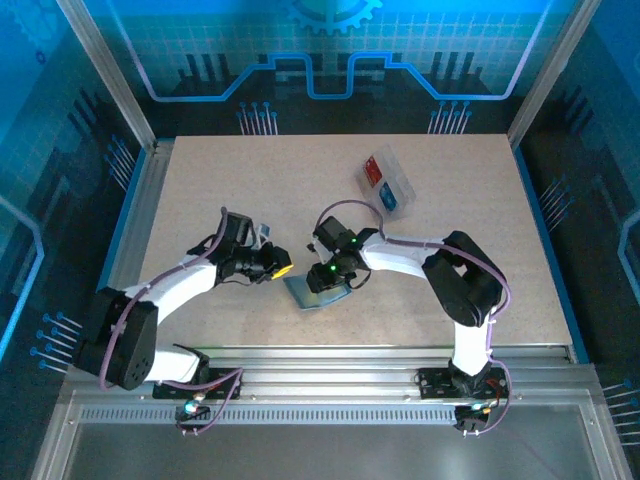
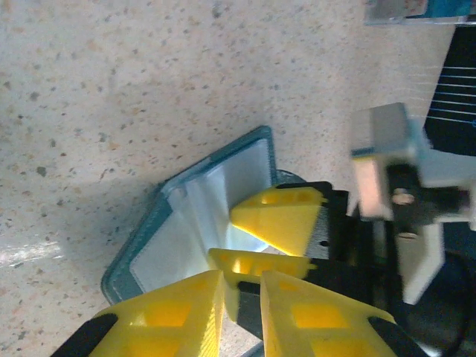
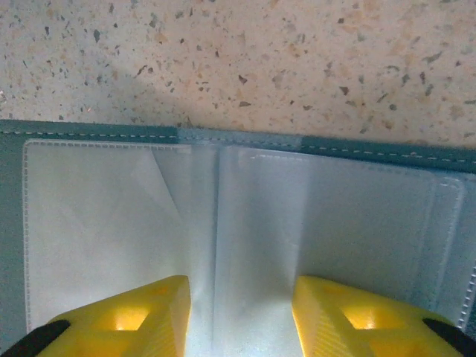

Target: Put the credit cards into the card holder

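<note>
Teal-grey card holder [image 1: 318, 293] lies open at near centre. Right gripper [image 3: 242, 290] rests spread on its clear pockets; left gripper [image 2: 242, 281], slightly parted, grasps nothing. Far right, clear tray [image 1: 402, 172] holds red credit card [image 1: 374, 170] and blue credit card [image 1: 390, 198].

The open card holder [image 3: 335, 223] lies across the lower frame, clear pockets up, speckled table [image 3: 260, 52] above; the yellow pincer [image 3: 239, 297] has its jaws apart over the fold.
</note>
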